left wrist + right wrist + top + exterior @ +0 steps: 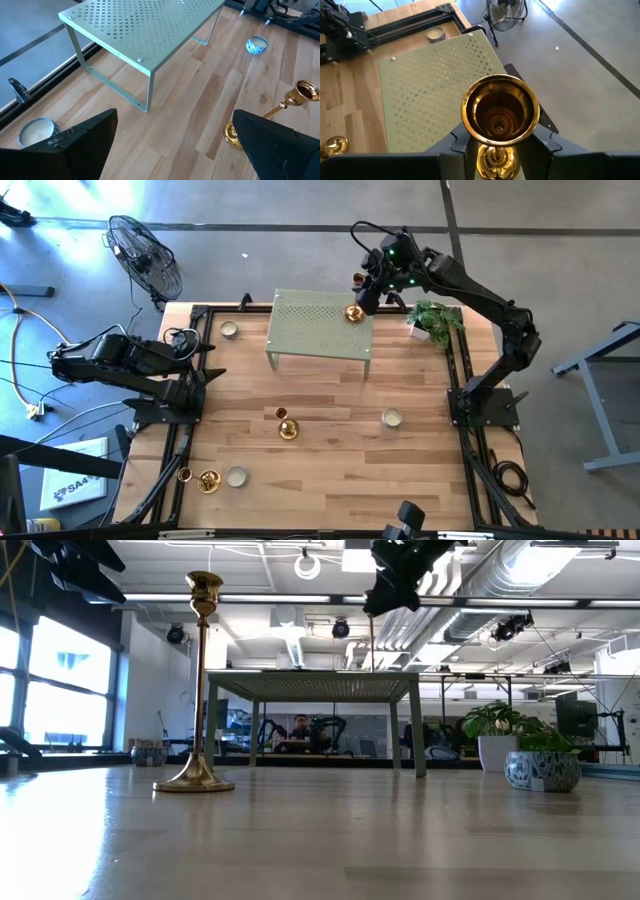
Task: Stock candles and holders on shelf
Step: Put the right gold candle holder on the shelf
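The sage-green shelf [318, 330] stands at the table's far middle. My right gripper [366, 296] is above its far right corner, shut on a gold holder [500, 112]. The holder's thin stem [372, 643] reaches down to the shelf top. The tall holder [288, 427] stands on its base mid-table, and another holder stands at the near left. Candles rest at the far left [229, 330], the right [392, 418] and the near left [236, 476]. My left gripper [170, 150] is open and empty at the table's left edge [197, 383]. My right gripper comes at the holder from above, its fingers [460, 146] pointing down on either side of the upper stem [495, 150], just under the cup. The cup hides the place of contact. The holder is upright, cup up. Whether its base rests on the shelf I cannot tell.
A potted plant [435, 320] stands at the far right beside the shelf. A black frame rail [460, 370] runs along the table's edges. Bare wood lies between the shelf and the tall holder.
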